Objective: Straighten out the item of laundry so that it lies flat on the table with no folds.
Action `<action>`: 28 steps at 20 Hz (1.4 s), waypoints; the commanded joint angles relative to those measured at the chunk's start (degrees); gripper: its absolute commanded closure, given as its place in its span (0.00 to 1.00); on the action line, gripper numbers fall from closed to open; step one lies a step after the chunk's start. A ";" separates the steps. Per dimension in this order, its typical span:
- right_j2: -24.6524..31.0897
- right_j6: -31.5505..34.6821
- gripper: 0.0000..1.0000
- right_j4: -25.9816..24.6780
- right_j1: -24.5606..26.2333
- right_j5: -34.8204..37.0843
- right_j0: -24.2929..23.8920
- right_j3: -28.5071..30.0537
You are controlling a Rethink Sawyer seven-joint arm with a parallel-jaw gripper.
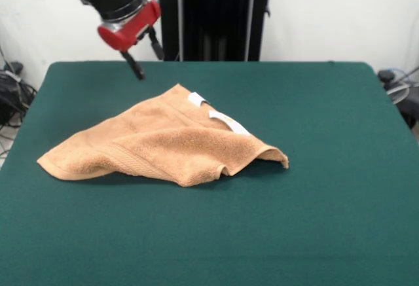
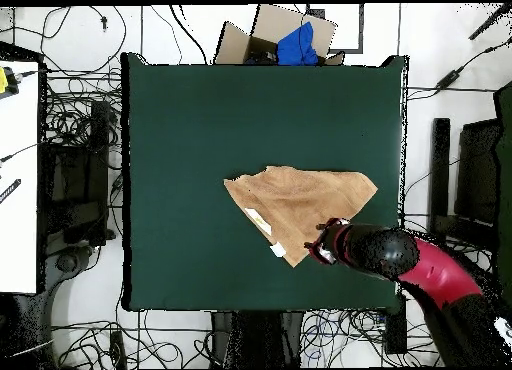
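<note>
The desk (image 1: 340, 168) is carrying the towel (image 1: 163, 145) near its middle, a little toward 3 o'clock in the overhead view, and the towel is lying folded over itself into a rough triangle instead of a flat rectangle. The arm (image 2: 440, 276) is reaching in from 4 o'clock overhead, and the claw (image 1: 145, 55) is hanging above the desk, clear of the cloth, just beyond the towel's corner that carries the tags (image 1: 219, 112); its two fingers are standing apart and gripping nothing. To my eye the step in hand is choosing a grip: it is best taking only the upper layer at a free corner, pinching low, then dragging outward along the desk so the fold is opening rather than the whole towel sliding. Lifting high is likely dragging both layers. In the front view the towel's long axis is running from about 9 o'clock to 3 o'clock, one corner pointing at 8 and a raised flap pointing at 4; the tagged edge is facing 1 o'clock.
</note>
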 commanded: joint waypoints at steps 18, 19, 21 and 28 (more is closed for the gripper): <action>13.10 -7.75 0.00 -8.63 -0.97 12.82 13.68 -2.61; 12.88 -7.73 0.00 -9.15 -0.71 14.01 14.40 -3.67; 12.12 -8.46 0.00 -10.98 -0.42 17.23 16.72 -6.49; 13.80 -14.43 0.00 -16.24 3.87 18.77 17.44 -12.64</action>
